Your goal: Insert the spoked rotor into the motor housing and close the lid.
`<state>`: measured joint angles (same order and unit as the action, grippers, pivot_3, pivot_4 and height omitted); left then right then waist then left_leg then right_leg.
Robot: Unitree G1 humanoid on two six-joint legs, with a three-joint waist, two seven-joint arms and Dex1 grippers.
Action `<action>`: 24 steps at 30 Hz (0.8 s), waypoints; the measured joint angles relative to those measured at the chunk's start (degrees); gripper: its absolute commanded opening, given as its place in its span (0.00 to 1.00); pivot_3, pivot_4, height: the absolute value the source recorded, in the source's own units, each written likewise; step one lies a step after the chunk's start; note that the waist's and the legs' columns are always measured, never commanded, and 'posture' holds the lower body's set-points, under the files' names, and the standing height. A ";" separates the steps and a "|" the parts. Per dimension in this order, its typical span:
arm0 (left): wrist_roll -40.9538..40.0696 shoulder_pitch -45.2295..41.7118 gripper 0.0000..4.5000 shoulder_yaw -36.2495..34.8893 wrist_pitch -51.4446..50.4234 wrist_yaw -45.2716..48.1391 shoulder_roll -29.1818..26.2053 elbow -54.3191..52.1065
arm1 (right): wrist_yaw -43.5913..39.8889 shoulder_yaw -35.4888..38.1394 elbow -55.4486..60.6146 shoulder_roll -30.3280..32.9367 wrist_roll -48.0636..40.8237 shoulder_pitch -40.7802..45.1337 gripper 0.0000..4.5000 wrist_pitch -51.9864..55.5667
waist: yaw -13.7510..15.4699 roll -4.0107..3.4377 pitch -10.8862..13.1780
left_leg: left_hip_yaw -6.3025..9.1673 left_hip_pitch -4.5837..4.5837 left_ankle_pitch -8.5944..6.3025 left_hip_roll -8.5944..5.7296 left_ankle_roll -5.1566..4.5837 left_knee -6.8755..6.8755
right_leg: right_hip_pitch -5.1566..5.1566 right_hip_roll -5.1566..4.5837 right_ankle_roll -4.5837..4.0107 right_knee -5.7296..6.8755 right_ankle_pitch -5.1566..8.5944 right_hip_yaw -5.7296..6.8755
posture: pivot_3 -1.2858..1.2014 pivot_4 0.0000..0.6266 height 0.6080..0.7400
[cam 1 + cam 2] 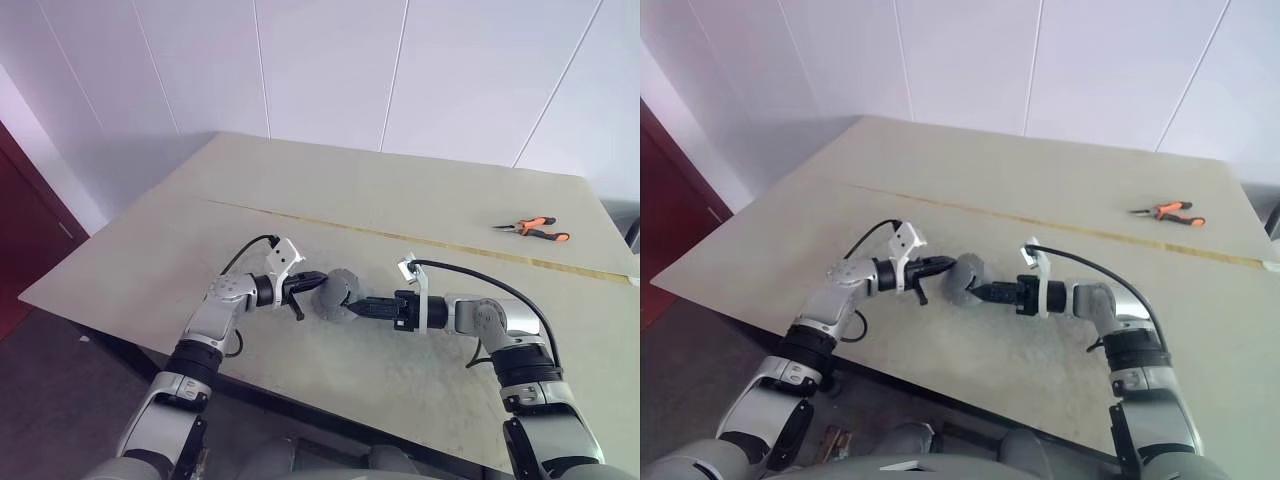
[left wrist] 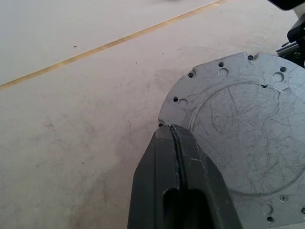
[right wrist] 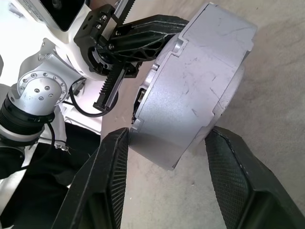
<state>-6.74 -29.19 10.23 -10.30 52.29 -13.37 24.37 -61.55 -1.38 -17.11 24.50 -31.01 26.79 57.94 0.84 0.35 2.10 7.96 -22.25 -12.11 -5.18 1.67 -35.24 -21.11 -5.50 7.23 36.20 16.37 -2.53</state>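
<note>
On the broad beige worktop (image 1: 420,200), crossed by a thin yellow line (image 1: 330,226), I hold the motor housing (image 1: 335,292) in the air just above the near half of the surface, on my side of that line. The housing is tilted on edge, its scratched silvery flat face (image 2: 248,138) turned toward my left wrist. My left pincer (image 1: 302,285) is shut tight on the housing's rim, its fingers (image 2: 183,191) pressed together at the edge. My right pincer (image 3: 169,162), reaching in from the opposite side of the housing, is closed on the drum, both pads against it. Orange-handled pliers (image 1: 532,229) lie well beyond the housing, across the line.
</note>
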 measured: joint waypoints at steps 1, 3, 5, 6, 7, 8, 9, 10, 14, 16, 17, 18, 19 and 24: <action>0.00 0.06 0.00 0.00 0.00 0.00 0.00 -0.18 | -0.20 -0.28 0.00 0.14 0.27 0.00 0.47 -0.54 | -0.01 0.00 0.00 | 0.00 0.00 0.00 0.00 0.00 0.00 | 0.00 0.00 0.00 0.00 0.00 0.00 | 0.52 0.00 1.00; 0.00 0.10 0.00 0.00 -0.02 -0.01 0.00 -0.32 | -0.25 -0.39 -0.11 0.13 0.50 0.00 0.47 -1.25 | 0.00 -0.01 0.00 | 0.00 0.00 0.00 0.00 0.00 0.00 | 0.00 0.00 0.01 0.00 0.01 0.00 | 0.52 0.00 1.00; 0.00 0.21 0.00 0.00 -0.10 -0.03 0.05 -0.43 | -0.24 -0.39 -0.41 0.12 0.62 0.00 0.47 -1.69 | 0.01 -0.01 0.00 | 0.00 0.00 0.00 0.00 0.00 0.00 | 0.00 0.00 0.03 0.00 0.02 0.00 | 0.52 0.00 1.00; 0.00 0.22 0.00 0.00 -0.18 -0.05 0.04 -0.45 | -0.25 -0.44 -0.58 0.12 0.74 0.00 0.47 -1.96 | 0.00 -0.01 0.00 | 0.00 0.00 0.00 0.00 0.00 0.00 | 0.00 0.00 0.02 0.00 0.03 0.00 | 0.52 0.00 1.00; 0.00 0.23 0.00 -0.01 -0.24 -0.07 0.03 -0.48 | -0.24 -0.48 -0.61 0.12 0.80 0.00 0.47 -2.11 | 0.00 -0.01 0.00 | 0.00 0.00 0.00 0.00 0.00 0.00 | 0.00 0.00 0.02 0.00 0.05 0.00 | 0.52 0.00 1.00; 0.00 0.27 0.00 -0.02 -0.31 -0.09 0.03 -0.52 | -0.25 -0.54 -0.61 0.12 0.90 0.00 0.47 -2.28 | 0.00 -0.01 0.00 | 0.00 0.00 0.00 0.00 0.00 0.00 | 0.00 0.00 0.01 0.00 0.07 0.00 | 0.52 0.00 1.00; 0.00 0.32 0.00 -0.06 -0.36 -0.12 0.02 -0.59 | -0.25 -0.59 -0.61 0.12 0.95 0.00 0.47 -2.53 | -0.01 -0.01 0.00 | 0.00 0.00 0.00 0.00 0.00 0.00 | 0.00 0.00 0.02 0.00 0.08 0.00 | 0.52 0.00 1.00; 0.00 0.36 0.00 -0.08 -0.43 -0.14 -0.02 -0.67 | -0.25 -0.62 -0.62 0.12 0.98 0.00 0.47 -2.78 | 0.00 -0.01 0.00 | 0.00 0.00 0.00 0.00 0.00 0.00 | 0.00 0.00 0.02 0.00 0.09 0.00 | 0.52 0.00 1.00; 0.00 0.81 0.00 -0.29 -0.83 -0.39 -0.08 -1.17 | -0.34 -0.66 -1.01 0.04 1.01 0.03 0.47 -3.82 | 0.01 -0.01 0.00 | 0.00 0.00 0.00 0.00 0.00 0.00 | 0.00 0.00 -0.02 0.00 0.11 0.00 | 0.52 0.00 1.00; 0.00 1.31 0.00 -0.34 -1.26 -0.57 -0.09 -1.78 | -0.37 -0.68 -1.03 0.11 1.01 0.01 0.47 -3.84 | 0.01 -0.01 0.00 | 0.00 0.00 0.00 0.00 0.00 0.00 | 0.00 0.00 -0.04 0.00 0.11 0.00 | 0.52 0.00 1.00; 0.00 1.45 0.00 -0.35 -1.53 -0.61 -0.09 -2.01 | -0.37 -0.69 -0.91 0.21 1.01 -0.02 0.47 -3.84 | 0.07 -0.01 0.00 | 0.00 0.00 0.00 0.00 0.00 0.00 | 0.00 0.00 -0.04 0.00 0.11 0.00 | 0.52 0.00 1.00; 0.00 1.56 0.00 -0.35 -1.62 -0.61 -0.08 -2.17 | -0.35 -0.69 -0.51 0.30 0.97 -0.09 0.47 -3.83 | 0.12 -0.01 0.00 | 0.01 0.00 0.00 0.00 0.00 0.00 | -0.01 -0.01 -0.04 0.00 0.11 0.00 | 0.52 0.00 1.00; 0.00 1.68 0.00 -0.36 -1.67 -0.67 -0.08 -2.35 | -0.30 -0.69 -0.24 0.36 0.98 -0.14 0.47 -3.83 | 0.16 -0.01 0.00 | 0.00 -0.01 0.00 0.00 0.00 0.00 | 0.00 -0.01 -0.04 0.00 0.11 0.00 | 0.52 0.00 1.00; 0.00 2.06 0.00 -0.35 -1.85 -0.99 0.02 -2.88 | 0.00 -0.97 0.43 0.82 1.39 -0.31 0.47 -4.05 | 0.28 -0.01 0.00 | -0.01 -0.03 0.00 0.00 0.00 0.00 | 0.00 -0.02 -0.06 -0.05 0.12 0.00 | 0.52 0.00 1.00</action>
<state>-6.74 -27.13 9.88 -12.16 51.30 -13.36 21.49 -61.56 -2.35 -16.68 25.32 -29.63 26.48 53.89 1.11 0.34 2.10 7.95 -22.28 -12.12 -5.18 1.68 -35.24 -21.12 -5.52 7.17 36.15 16.49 -2.53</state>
